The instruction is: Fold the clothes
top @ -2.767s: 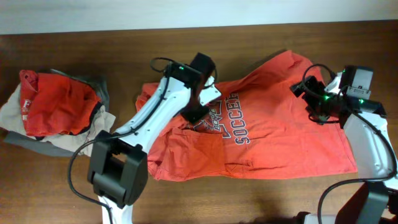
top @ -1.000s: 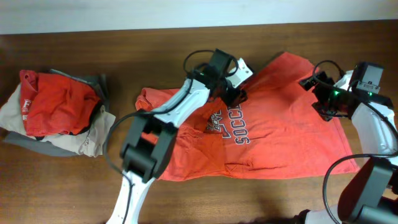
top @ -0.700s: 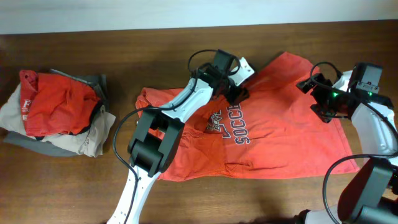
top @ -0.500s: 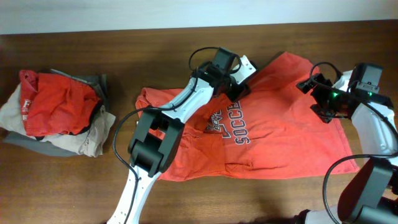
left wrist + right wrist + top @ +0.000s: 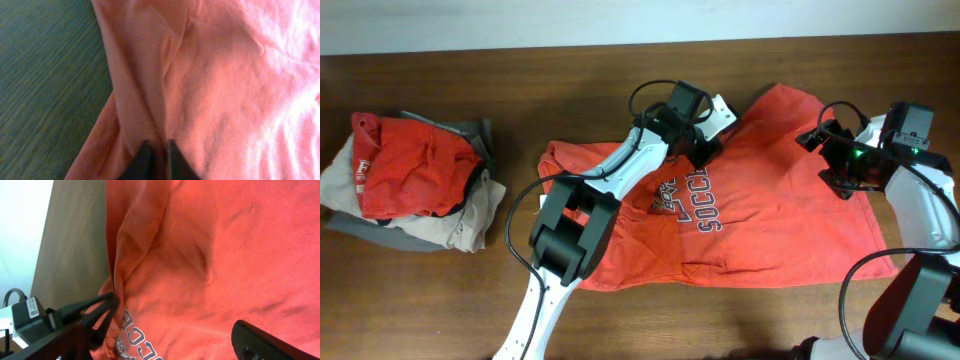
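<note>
— What is changing overhead?
— My left gripper [image 5: 705,152] has been travelling to the far edge of the shirt [image 5: 770,220] and narrowing. Now it is closing on a fold there. The shirt is lying spread right of centre, print up. My right gripper [image 5: 825,160] is hovering wide over its right part.
— And the left wrist?
— Its fingers [image 5: 142,160] are almost meeting, pinching a ridge of cloth beside the table [image 5: 45,75].
— Right wrist?
— Those fingers [image 5: 265,345] are standing far apart, gripping nothing, with the shirt below.
— Meaning?
— I am judging that the next fold is only beginning; the near sleeve is already folded in.
— Surroundings?
— Dark wood is showing all round, a pile [image 5: 410,180] of other clothes is sitting at the left, and a pale wall [image 5: 520,20] is running along the far side.
</note>
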`<state>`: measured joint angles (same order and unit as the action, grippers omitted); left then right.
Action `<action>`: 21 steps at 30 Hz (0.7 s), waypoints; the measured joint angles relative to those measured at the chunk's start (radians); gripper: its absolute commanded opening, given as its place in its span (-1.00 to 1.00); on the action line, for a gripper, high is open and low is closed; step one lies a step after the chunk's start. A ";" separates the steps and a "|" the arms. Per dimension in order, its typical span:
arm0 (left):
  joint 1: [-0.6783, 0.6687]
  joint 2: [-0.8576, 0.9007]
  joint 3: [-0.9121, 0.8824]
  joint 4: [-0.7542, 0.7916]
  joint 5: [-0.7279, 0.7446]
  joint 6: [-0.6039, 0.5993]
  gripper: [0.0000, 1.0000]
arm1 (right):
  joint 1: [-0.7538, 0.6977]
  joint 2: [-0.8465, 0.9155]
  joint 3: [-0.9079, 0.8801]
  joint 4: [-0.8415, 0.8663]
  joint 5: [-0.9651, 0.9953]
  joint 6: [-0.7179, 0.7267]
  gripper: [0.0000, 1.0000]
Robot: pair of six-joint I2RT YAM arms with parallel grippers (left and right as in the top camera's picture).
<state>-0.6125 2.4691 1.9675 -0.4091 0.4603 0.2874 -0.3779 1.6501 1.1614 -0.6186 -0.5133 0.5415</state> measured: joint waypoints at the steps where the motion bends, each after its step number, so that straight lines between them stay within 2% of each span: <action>1: 0.000 0.002 0.000 -0.002 0.000 0.001 -1.00 | 0.000 0.000 0.000 0.000 0.000 0.000 0.93; 7: 0.000 0.013 0.009 -0.071 0.004 -0.011 -1.00 | 0.000 0.000 0.000 -0.003 0.000 0.000 0.93; 13: -0.011 0.016 0.096 -0.245 0.023 -0.022 -1.00 | 0.000 0.000 0.000 -0.005 0.000 0.000 0.93; 21: -0.097 0.016 0.146 -0.388 0.026 -0.023 -0.99 | 0.000 0.000 0.000 -0.006 0.000 0.000 0.93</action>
<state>-0.7090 2.4855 2.1132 -0.7975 0.4862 0.2649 -0.3779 1.6501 1.1614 -0.6247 -0.5133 0.5419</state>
